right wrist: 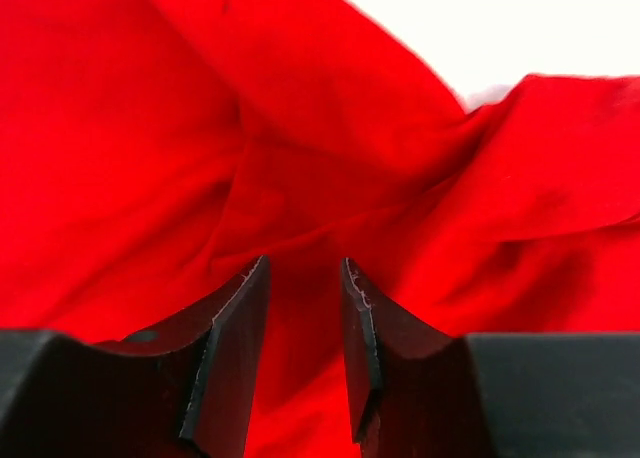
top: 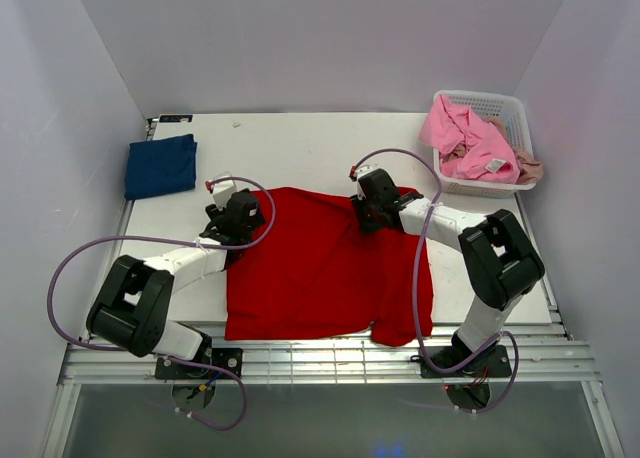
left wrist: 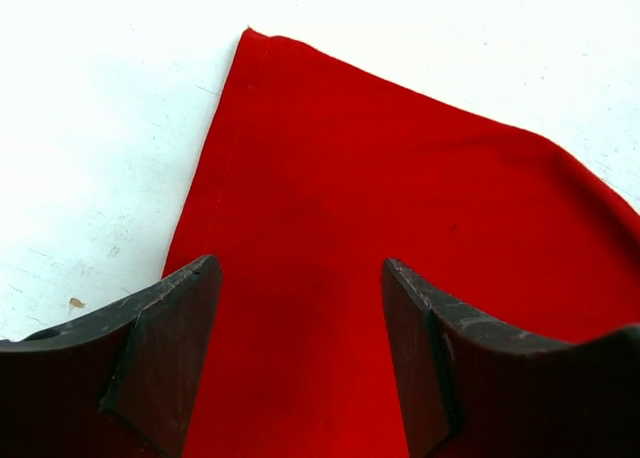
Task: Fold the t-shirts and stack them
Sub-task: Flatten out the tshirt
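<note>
A bright red t-shirt (top: pixel 320 268) lies spread flat in the middle of the table, with its near right corner hanging over the front edge. My left gripper (top: pixel 248 216) hovers over the shirt's far left corner (left wrist: pixel 250 38), and its fingers (left wrist: pixel 170 328) stand wide apart over smooth cloth (left wrist: pixel 400 178). Well left of the far right corner my right gripper (top: pixel 372 210) is down in bunched red cloth (right wrist: pixel 330 158). Its jaws (right wrist: pixel 305 265) stand narrow with a ridge of cloth between them. A folded navy t-shirt (top: pixel 160 166) lies at the far left. Pink t-shirts (top: pixel 455 133) fill the basket.
A white lattice basket (top: pixel 510 106) stands at the far right corner, with a beige cloth (top: pixel 527 168) draped over its near rim. Grey walls close in on three sides. The table's slatted front edge (top: pixel 330 353) runs between the arm bases.
</note>
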Motion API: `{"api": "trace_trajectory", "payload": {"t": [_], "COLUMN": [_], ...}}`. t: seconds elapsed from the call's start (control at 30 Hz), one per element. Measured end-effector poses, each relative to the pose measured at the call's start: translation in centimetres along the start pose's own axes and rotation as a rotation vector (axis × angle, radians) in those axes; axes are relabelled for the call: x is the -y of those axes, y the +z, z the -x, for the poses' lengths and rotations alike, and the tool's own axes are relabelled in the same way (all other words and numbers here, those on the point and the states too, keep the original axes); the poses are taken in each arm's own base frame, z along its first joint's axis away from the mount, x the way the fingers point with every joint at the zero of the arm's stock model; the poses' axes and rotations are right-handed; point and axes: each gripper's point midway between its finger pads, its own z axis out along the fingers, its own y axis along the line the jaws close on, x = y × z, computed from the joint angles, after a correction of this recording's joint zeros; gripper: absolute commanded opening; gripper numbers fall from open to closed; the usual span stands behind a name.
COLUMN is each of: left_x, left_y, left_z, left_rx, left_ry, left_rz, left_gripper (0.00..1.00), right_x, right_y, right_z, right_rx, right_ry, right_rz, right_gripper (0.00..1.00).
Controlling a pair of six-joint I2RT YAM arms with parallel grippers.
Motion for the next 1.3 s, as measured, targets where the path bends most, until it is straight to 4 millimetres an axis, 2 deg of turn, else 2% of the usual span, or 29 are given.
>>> {"api": "trace_trajectory", "payload": {"t": [0.23,0.5,0.97,1.17,1.2,1.3], "left_x": [-0.1,-0.2,-0.5,-1.0,-1.1,-1.9], "left_y": [0.0,0.0,-0.5,-0.4,-0.4,0.0], "left_z": [-0.2,-0.3,0.2,0.4,0.5,0.9], "left_rx": [-0.004,-0.007,0.005,0.010,0.011,0.016], "left_ry": [0.003,0.005,-0.004,-0.007,-0.008,-0.015], "left_rz": [0.003,0.005,0.004,0.013,0.018,0.038], "left_gripper": [0.75,0.75,0.76,0.76,0.76,0.77], "right_x": [-1.5,-2.9,-2.1,-2.1,-2.2,-2.4], "right_y": [-0.1,-0.3,-0.1,0.8,1.0,1.3], "right_z": [-0.3,-0.3,-0.2,-1.1,-1.3,-1.5], "right_rx": [-0.009,-0.002,0.005,-0.024,-0.031,-0.037], "right_ry": [-0.003,-0.004,-0.002,-0.005,-0.006,-0.008], "right_rz": [0.052,0.090,0.044,0.042,0.045,0.055], "right_gripper": [0.44,0.44,0.41,0.40,0.38,0.10]}}
